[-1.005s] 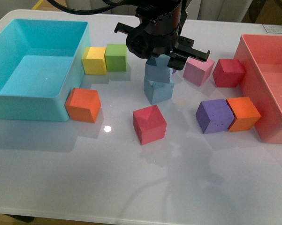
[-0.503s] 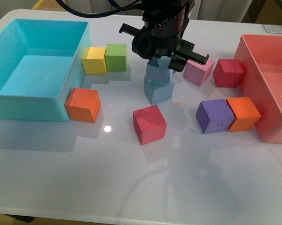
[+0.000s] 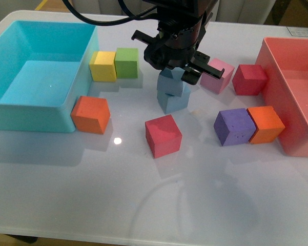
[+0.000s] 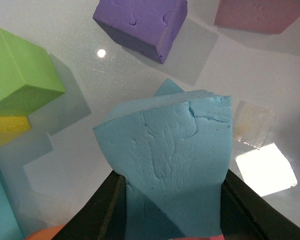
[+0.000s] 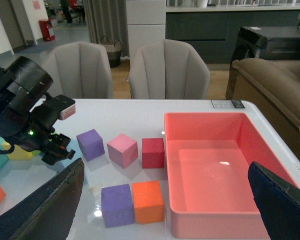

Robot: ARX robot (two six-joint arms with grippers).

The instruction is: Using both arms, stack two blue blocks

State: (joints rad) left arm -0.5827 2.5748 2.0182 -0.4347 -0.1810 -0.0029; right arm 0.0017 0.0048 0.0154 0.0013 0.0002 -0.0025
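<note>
My left gripper [image 3: 174, 72] is opening around one blue block [image 3: 171, 85], which rests slightly tilted on top of the second blue block [image 3: 173, 102] near the table's middle. In the left wrist view the upper blue block [image 4: 172, 155] fills the space between my black fingers [image 4: 97, 215], and a corner of the lower blue block [image 4: 167, 89] shows behind it. My right gripper [image 5: 164, 210] is open and empty, high above the table's right side and out of the front view. The left arm [image 5: 25, 107] shows in the right wrist view.
A turquoise bin [image 3: 36, 110] stands at the left and a red bin [image 3: 297, 146] at the right. Yellow [image 3: 103, 66], green [image 3: 126, 62], orange [image 3: 90, 114], red [image 3: 163, 135], pink [image 3: 219, 75], dark red [image 3: 250, 79], purple [image 3: 234, 126] and orange [image 3: 266, 124] cubes surround the stack.
My left gripper has shifted slightly right and turned a little. The upper blue block has come slightly lower onto the block below. The other cubes have not moved.
</note>
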